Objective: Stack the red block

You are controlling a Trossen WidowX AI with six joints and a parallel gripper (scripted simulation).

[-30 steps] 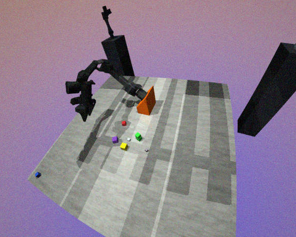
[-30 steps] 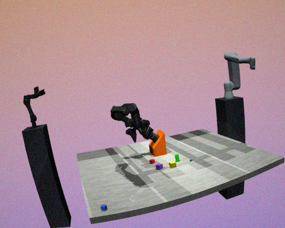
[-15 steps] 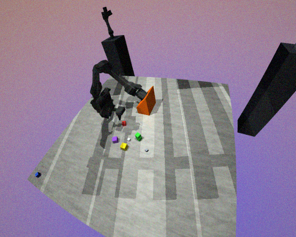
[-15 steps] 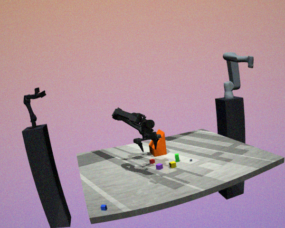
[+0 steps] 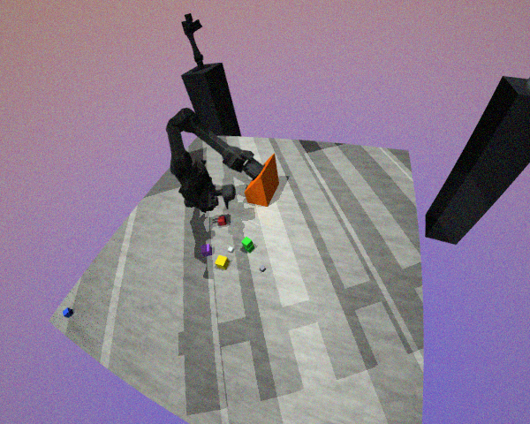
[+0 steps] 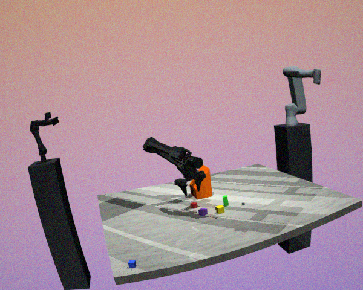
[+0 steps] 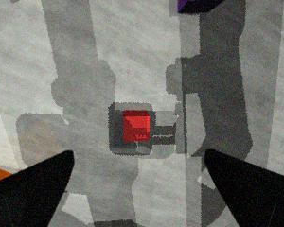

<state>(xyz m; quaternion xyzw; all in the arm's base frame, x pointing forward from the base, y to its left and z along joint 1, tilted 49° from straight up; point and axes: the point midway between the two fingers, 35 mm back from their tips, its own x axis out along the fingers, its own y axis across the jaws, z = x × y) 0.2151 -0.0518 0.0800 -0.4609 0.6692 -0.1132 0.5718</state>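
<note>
The red block (image 5: 221,221) (image 6: 193,205) (image 7: 136,126) lies on the table. The green tower (image 5: 247,244) (image 6: 225,200) stands upright, two blocks high as far as the top view shows; it is out of the wrist view. My gripper (image 5: 216,208) (image 6: 192,193) (image 7: 141,156) is wide open and empty, pointing down above the red block. In the wrist view the block shows between the two fingers sideways, a little beyond their tips. The fingers do not touch it.
A purple block (image 5: 206,249) (image 6: 202,211), a yellow block (image 5: 221,261) (image 6: 219,209) and a small white cube (image 5: 230,249) lie near the tower. A small grey cube (image 5: 262,268) (image 6: 242,203) is beyond it. An orange wedge (image 5: 268,185) (image 6: 206,183) stands at my arm's base. A blue block (image 5: 67,312) (image 6: 132,264) lies at a far corner.
</note>
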